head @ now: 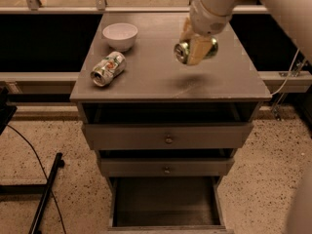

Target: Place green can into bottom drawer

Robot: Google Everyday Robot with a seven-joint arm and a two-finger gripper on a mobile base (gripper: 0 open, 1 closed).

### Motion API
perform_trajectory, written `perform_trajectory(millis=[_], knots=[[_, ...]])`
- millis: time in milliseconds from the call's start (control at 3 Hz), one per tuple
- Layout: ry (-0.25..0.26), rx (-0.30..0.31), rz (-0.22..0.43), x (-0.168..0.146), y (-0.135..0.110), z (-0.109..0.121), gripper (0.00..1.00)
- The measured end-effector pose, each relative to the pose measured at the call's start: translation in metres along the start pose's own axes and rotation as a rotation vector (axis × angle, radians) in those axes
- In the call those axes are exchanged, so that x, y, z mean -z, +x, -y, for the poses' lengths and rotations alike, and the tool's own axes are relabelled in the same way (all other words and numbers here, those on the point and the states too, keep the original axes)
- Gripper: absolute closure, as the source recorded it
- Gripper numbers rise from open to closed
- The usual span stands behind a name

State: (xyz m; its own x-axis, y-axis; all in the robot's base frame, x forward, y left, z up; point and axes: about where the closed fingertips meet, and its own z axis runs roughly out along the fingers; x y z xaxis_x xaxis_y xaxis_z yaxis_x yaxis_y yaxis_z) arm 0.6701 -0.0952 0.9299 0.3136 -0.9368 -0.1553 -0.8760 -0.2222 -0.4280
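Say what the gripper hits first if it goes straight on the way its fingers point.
The gripper, shut on the green can, points down above the cabinet top. Straight on, the can would probably touch that top first, near its shadow; the height is unclear.

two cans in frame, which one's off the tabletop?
The green can, clamped in the gripper above the cabinet top. The silver-white can lies on its side on that top, beside the white bowl.
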Motion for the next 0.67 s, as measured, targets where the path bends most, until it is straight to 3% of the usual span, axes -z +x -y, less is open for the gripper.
perform_trajectory(millis=[333, 667], knots=[[0.057, -0.182, 0.103, 0.020, -0.003, -0.047, 1.00], [0.106, -0.356, 0.174, 0.017, 0.024, -0.115, 1.00]])
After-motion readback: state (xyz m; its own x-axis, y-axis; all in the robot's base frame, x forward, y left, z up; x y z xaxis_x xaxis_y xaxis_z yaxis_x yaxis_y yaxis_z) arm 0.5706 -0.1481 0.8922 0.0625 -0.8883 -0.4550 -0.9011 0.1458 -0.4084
